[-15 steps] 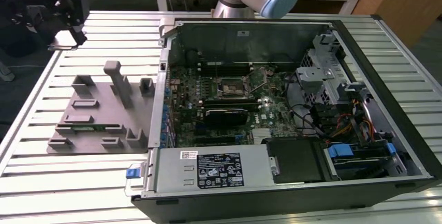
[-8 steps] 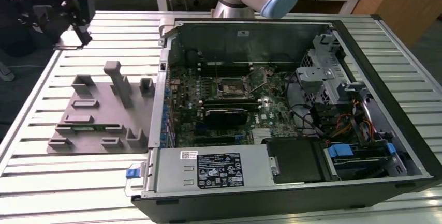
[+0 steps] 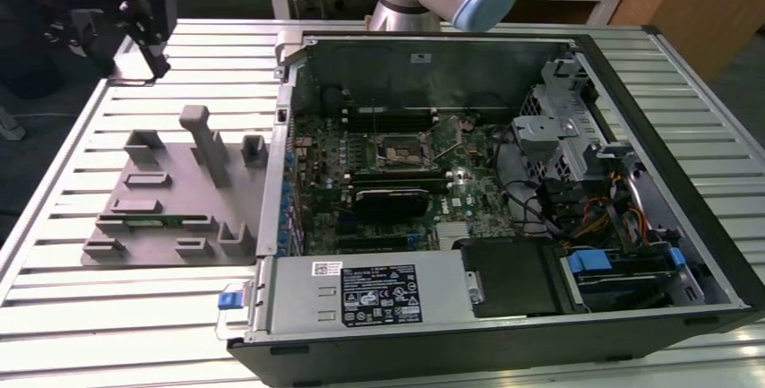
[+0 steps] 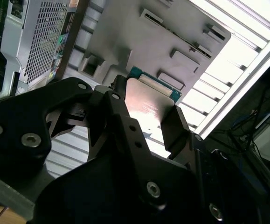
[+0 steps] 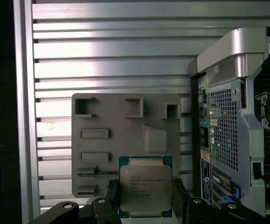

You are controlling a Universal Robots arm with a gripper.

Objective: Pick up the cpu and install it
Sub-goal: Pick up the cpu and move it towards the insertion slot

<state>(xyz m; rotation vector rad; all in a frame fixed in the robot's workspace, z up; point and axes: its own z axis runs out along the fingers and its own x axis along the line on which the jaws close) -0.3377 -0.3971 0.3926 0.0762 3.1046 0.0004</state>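
Gripper [image 5: 145, 203] clamped on cpu [image 5: 145, 186], chip pinched by opposite edges, held above grey holder tray [image 5: 125, 135] on slatted counter [image 5: 102, 60]. Open computer case [image 5: 228, 116] just beside tray. Pickup looks done; motherboard socket [image 3: 400, 148] looks empty, so install not yet made.

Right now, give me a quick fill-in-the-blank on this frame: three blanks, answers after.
1. The jaws are shut on the ____, held above the grey holder tray.
2. The tray lies on the slatted metal table beside the open ____.
3. In the exterior view the tray is toward that view's ____ of the motherboard.
Missing: cpu; computer case; left.
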